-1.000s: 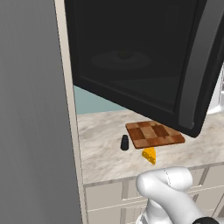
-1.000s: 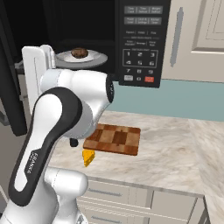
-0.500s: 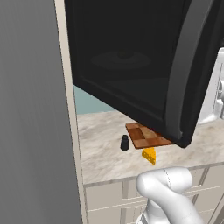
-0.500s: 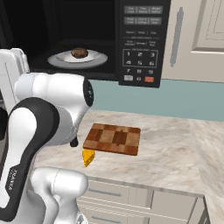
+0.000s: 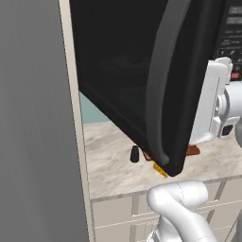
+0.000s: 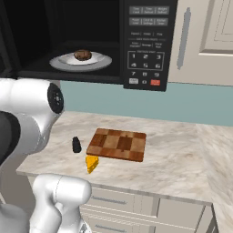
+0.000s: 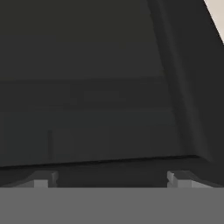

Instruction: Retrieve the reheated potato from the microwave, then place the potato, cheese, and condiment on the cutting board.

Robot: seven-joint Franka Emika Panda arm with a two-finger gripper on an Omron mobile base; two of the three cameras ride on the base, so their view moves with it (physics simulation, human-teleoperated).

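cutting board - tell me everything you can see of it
The cutting board is a flat rectangular wooden slab, checkered in light and dark brown squares. It lies flat on the marble counter below the open microwave, nothing on it. The black condiment and yellow cheese sit just off its left end, apart from it.

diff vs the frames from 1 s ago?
The microwave door has swung further open, toward the left. The arm has swung left out of the way, uncovering the rest of the plate and the condiment. The gripper stays open, holding nothing. Cheese, condiment and cutting board haven't moved on the counter.
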